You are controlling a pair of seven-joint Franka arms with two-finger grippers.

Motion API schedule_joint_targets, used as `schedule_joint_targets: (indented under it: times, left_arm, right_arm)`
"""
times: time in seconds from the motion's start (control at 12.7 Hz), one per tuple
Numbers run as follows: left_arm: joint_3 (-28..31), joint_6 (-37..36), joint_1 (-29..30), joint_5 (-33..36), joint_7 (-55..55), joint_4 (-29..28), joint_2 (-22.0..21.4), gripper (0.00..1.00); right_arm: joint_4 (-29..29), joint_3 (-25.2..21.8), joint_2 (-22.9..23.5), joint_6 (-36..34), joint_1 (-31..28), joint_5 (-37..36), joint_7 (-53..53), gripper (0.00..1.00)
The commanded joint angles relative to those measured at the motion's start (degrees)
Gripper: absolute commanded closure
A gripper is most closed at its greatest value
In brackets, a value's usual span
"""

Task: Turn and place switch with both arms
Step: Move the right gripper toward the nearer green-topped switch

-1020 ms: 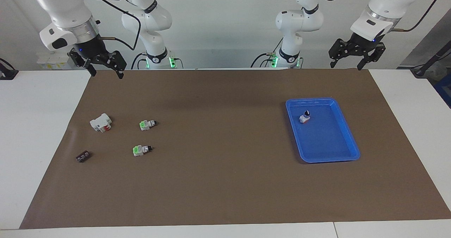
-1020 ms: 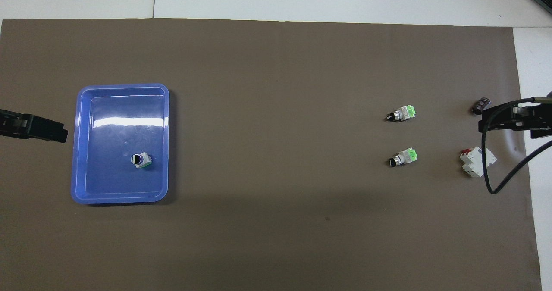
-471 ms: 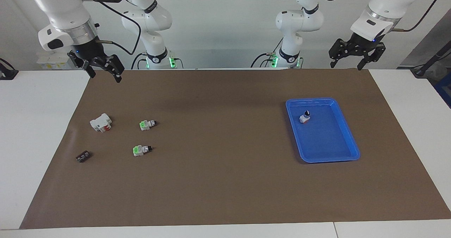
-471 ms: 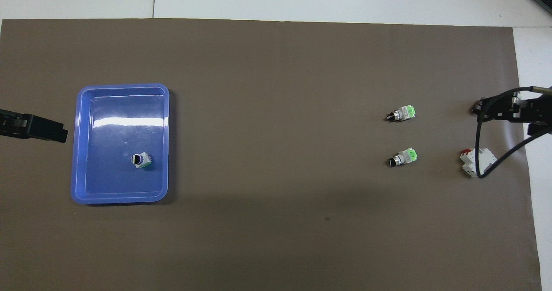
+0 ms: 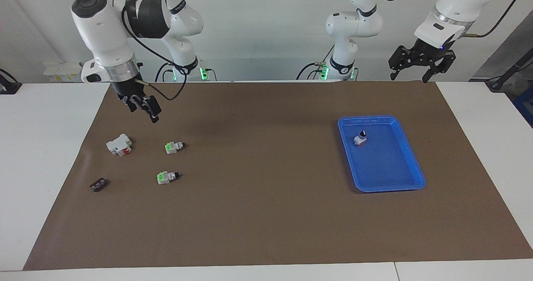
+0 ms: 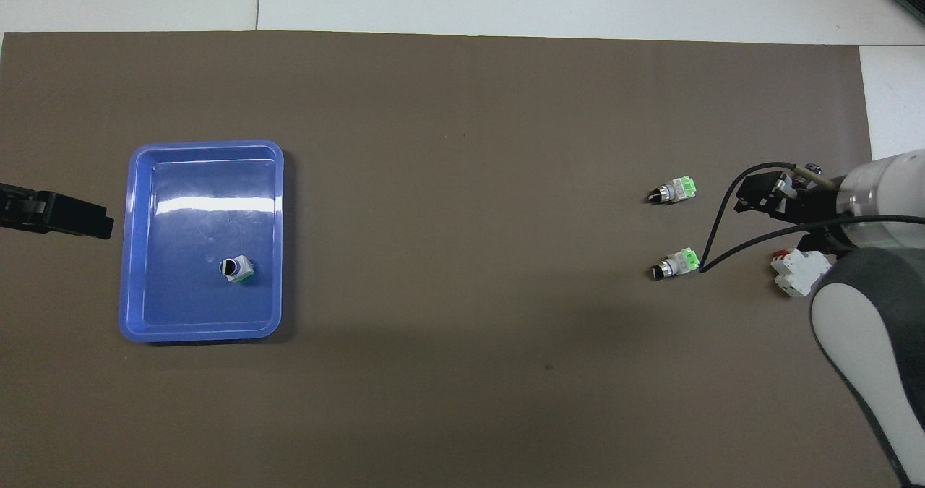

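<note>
The wrong piece could be taken: two alike switches lie close together, with a white block just beside them. The nearer switch lies on its side on the brown mat, long axis along the table, black knob aimed toward the blue tray. The right gripper is held wide above the mat, empty. The left gripper is kept waiting, wide and empty.
</note>
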Motion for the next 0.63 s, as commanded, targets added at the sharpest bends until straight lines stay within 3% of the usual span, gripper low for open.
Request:
schedule_joint_targets:
  times: [0.0,0.16,0.39,0.55]
  left_arm:
    - [0.13,-0.25,-0.02,0.79,0.14,-1.38,-1.46,0.00]
    - [0.13,-0.25,-0.02,0.79,0.14,-1.46,-1.46,0.00]
    - [0.13,-0.25,-0.02,0.79,0.14,-1.46,-1.46,0.00]
    - [0.13,-0.25,-0.02,0.79,0.14,-1.46,-1.46,0.00]
  right_arm:
    - [-6.82,0.11,-0.34,4.02,-0.46,1.21,10.29,0.00]
    - [-10.43,0.11,0.11,7.97,-0.29,7.52,11.29,0.00]
    - [-13.95,0.11,3.09,12.64,-1.08,8.51,11.03,0.00]
    - [-18.07,0.11,5.37,19.90,-0.99,8.60,11.38,0.00]
